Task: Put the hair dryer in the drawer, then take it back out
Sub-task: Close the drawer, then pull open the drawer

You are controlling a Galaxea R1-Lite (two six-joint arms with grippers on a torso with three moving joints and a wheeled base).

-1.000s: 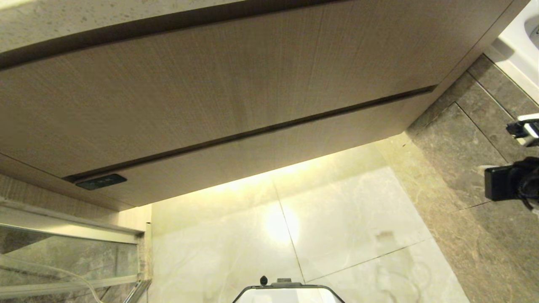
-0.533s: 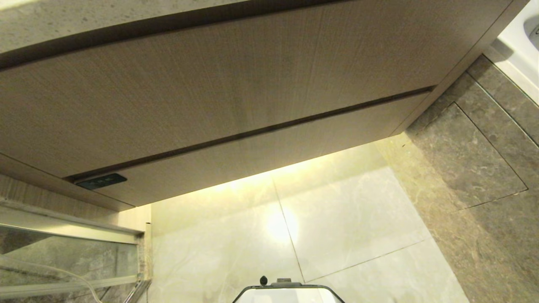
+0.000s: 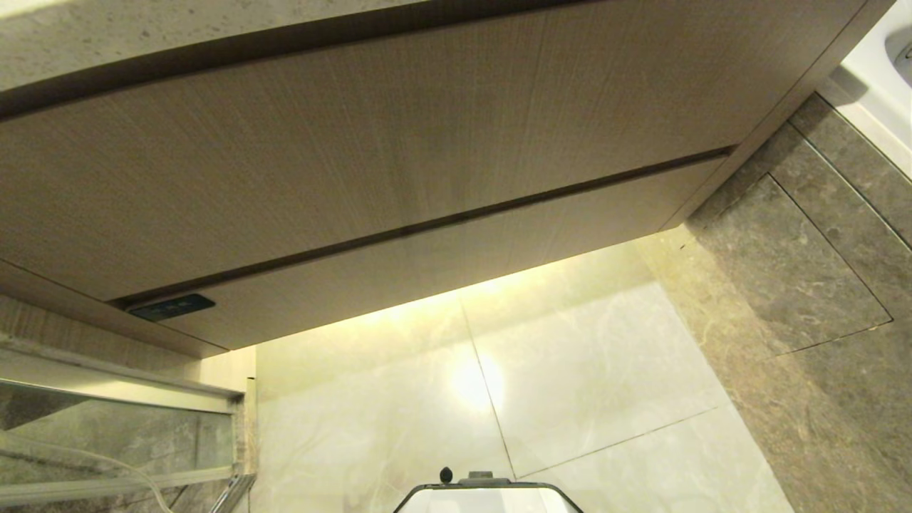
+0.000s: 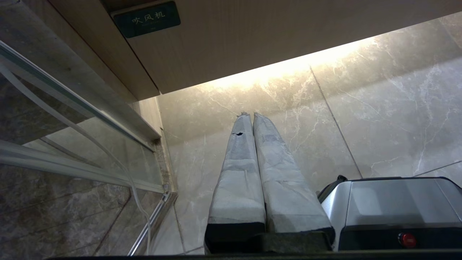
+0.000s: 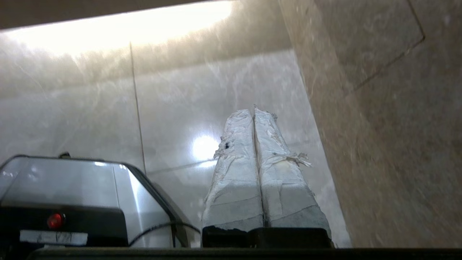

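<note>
The drawer (image 3: pixel 442 263) is the shallow wood-grain front under the taller panel (image 3: pixel 356 142); it is pushed in flush, with a small dark label (image 3: pixel 171 307) at its left end. In the left wrist view the drawer (image 4: pixel 252 32) and its label (image 4: pixel 147 18) are seen up close. The hair dryer is out of view. My left gripper (image 4: pixel 251 115) hangs shut and empty over the pale floor. My right gripper (image 5: pixel 253 110) is likewise shut and empty, pointing down beside my base. Neither arm appears in the head view.
My silver base (image 3: pixel 488 495) sits at the bottom centre. A glass panel with a metal frame (image 3: pixel 107 399) stands at the left. Pale marble floor tiles (image 3: pixel 570 370) lie under the cabinet, and a darker stone surface (image 3: pixel 805 285) runs along the right.
A second ago my right arm showed at the right edge of the head view; it has since dropped out of that view. The cabinet and drawer have not moved.
</note>
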